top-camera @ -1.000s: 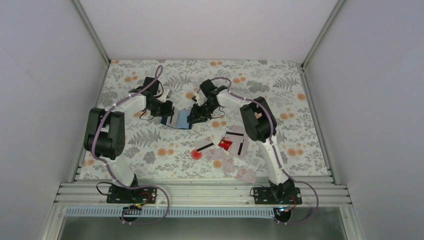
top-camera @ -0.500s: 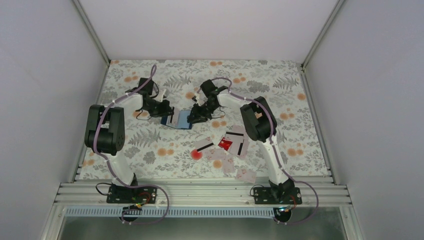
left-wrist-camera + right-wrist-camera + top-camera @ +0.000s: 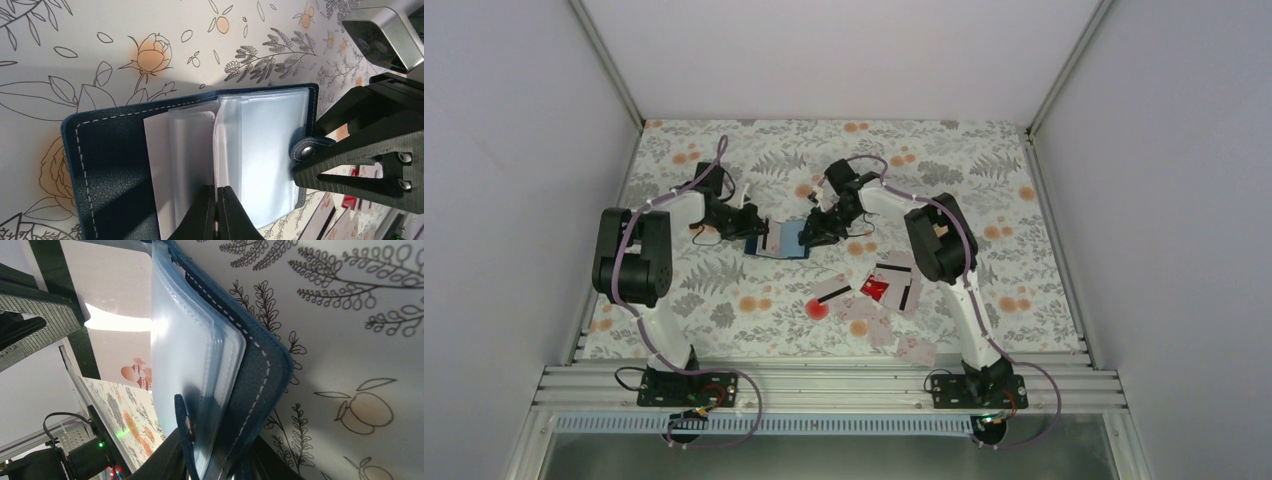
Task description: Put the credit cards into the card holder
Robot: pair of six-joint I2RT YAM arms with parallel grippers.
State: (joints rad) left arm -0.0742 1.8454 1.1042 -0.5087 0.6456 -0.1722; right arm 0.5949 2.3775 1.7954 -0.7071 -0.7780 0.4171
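The card holder [image 3: 782, 240] lies open around the middle of the table [image 3: 984, 180]. The left claw [image 3: 216, 195] is pinched closed on a credit card. The right claw [image 3: 215, 462] grips the holder's snap-tab side. The other credit cards [image 3: 876, 292] lie scattered towards the near edge, right of centre.

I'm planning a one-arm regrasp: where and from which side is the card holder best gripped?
Probably the stitched navy cover edge by the snap tab, coming from the right. The card holder lies open; its cover looks stiffest, while the clear pockets are thin loose leaves. The right gripper holds that edge; the left gripper pinches a credit card.
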